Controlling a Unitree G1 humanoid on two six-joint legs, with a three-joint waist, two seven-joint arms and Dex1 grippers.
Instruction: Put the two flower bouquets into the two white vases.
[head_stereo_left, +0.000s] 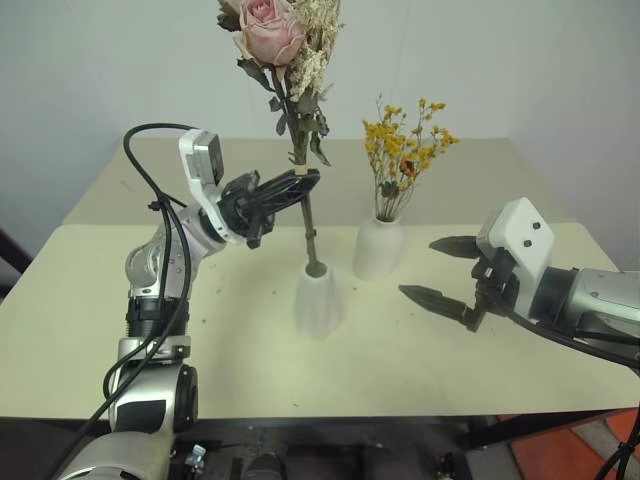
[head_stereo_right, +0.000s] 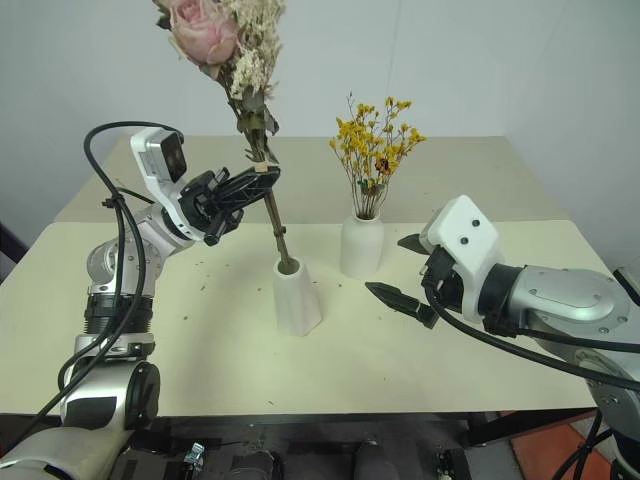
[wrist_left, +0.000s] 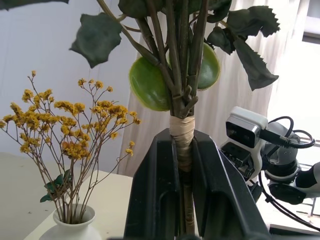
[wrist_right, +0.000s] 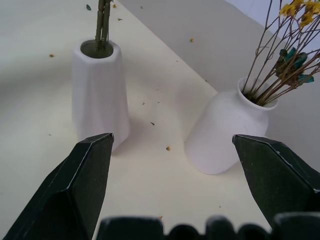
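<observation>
Left tool (head_stereo_left: 300, 186) grips rose bouquet (head_stereo_left: 290, 60) (stems in cone vase (head_stereo_left: 318, 298))

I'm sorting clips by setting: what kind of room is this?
Probably a lab or test room: a bare cream table against plain white walls, with two small matte white ceramic vases as props.

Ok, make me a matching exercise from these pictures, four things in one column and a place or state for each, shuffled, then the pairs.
1. pink rose bouquet
2. yellow flower spray
3. right gripper
4. cone-shaped vase

A. standing in the rounder vase
B. open, holding nothing
C. stems clamped by the left gripper
D. rose stems reach into its mouth

Pairs: 1-C, 2-A, 3-B, 4-D
</observation>
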